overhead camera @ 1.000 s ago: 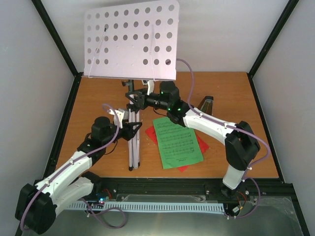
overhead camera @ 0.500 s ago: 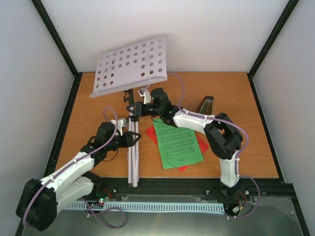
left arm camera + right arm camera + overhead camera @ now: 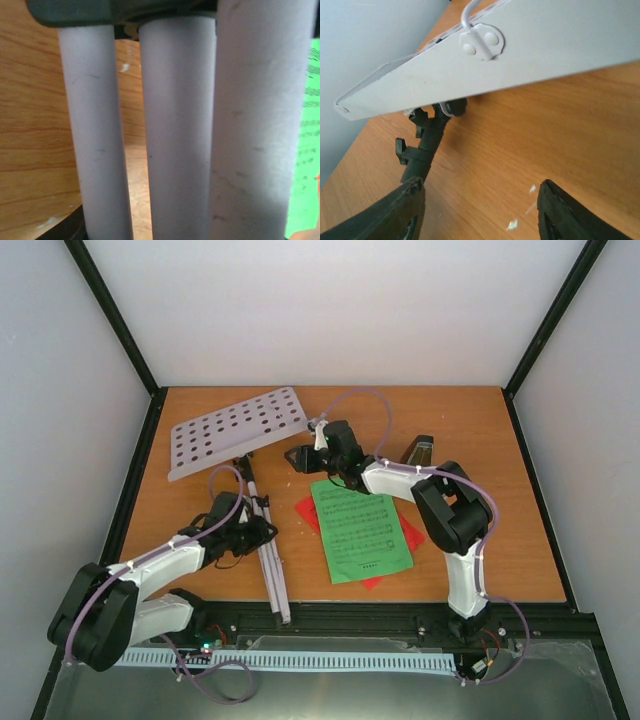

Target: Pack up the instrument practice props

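The music stand lies flat on the table, with its pale perforated desk (image 3: pixel 235 430) at the back left and its folded silver legs (image 3: pixel 272 575) pointing toward the near edge. My left gripper (image 3: pixel 257 531) is shut on the legs just below the black hub. In the left wrist view the three leg tubes (image 3: pixel 177 130) fill the frame and hide the fingers. My right gripper (image 3: pixel 298 458) stands open and holds nothing, just right of the desk's edge (image 3: pixel 520 45) and black shaft (image 3: pixel 427 145). A green music sheet (image 3: pixel 360 530) lies over a red one (image 3: pixel 408 536). The black metronome (image 3: pixel 418 450) stands behind them.
Black frame posts and pale walls enclose the wooden table (image 3: pixel 500 540). The right arm's forearm (image 3: pixel 400 480) stretches over the top edge of the green sheet, close to the metronome. A green strip of sheet (image 3: pixel 307 150) shows at the right edge of the left wrist view.
The stand has gone from upright to lying flat, its desk swinging down to the back left. My right gripper opened and let go of the shaft. My left arm came down with the legs.
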Action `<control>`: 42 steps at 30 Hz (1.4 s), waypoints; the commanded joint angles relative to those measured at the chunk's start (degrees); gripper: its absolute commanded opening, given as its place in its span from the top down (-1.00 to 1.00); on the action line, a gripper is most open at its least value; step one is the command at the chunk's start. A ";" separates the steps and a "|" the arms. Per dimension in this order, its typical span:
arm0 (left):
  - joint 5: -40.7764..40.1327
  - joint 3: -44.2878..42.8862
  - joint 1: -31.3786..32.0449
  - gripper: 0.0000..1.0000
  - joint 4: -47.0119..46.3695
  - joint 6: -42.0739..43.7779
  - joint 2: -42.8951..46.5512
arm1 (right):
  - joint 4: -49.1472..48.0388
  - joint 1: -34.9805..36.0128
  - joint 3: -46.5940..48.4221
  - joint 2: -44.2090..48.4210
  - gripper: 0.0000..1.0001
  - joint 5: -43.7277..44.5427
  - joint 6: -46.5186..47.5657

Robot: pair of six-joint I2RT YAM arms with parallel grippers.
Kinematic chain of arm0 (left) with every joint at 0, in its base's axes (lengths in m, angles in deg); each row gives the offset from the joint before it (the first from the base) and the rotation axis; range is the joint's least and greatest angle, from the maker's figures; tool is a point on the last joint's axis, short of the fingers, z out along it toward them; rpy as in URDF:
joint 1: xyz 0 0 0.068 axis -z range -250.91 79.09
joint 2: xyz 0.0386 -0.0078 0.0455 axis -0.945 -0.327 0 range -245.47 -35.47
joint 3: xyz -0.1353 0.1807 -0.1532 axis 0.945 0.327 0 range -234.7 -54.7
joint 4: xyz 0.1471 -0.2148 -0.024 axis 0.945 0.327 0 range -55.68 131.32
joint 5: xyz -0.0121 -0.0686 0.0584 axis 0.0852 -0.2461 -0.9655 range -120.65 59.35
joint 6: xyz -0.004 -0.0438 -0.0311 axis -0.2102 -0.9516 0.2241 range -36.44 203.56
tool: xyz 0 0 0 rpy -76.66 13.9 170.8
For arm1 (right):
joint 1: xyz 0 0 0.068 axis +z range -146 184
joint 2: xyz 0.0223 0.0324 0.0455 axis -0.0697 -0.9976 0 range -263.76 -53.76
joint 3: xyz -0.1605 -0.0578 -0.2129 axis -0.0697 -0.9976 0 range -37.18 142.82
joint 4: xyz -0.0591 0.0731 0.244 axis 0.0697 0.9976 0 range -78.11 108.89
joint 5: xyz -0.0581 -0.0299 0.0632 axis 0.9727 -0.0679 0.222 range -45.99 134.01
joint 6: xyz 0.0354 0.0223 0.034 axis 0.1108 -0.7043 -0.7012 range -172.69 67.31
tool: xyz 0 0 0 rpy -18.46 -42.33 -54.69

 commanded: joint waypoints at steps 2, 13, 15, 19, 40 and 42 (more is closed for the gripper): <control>-10.17 -7.90 -0.37 0.99 -15.14 2.41 1.53 | -2.16 0.54 -5.36 5.64 -0.32 3.01 2.68; -14.60 -16.95 -0.89 0.99 -16.63 1.67 -11.75 | 2.96 -1.55 -17.44 23.18 -0.68 9.96 8.17; -13.40 -19.12 -0.89 0.99 -17.61 2.41 -15.25 | 4.69 -2.08 -19.30 27.17 -0.74 12.29 9.43; -11.28 -22.83 -0.67 0.99 -17.87 4.19 -21.23 | 7.03 -3.29 -23.18 35.53 -0.86 17.46 11.29; -6.16 -26.31 3.74 0.20 -19.41 3.71 -29.52 | 16.18 -5.32 -32.07 58.60 -1.00 33.12 16.61; -6.27 -26.33 3.72 0.17 -18.97 3.93 -29.53 | 15.88 -5.32 -32.36 58.56 -1.00 33.21 16.48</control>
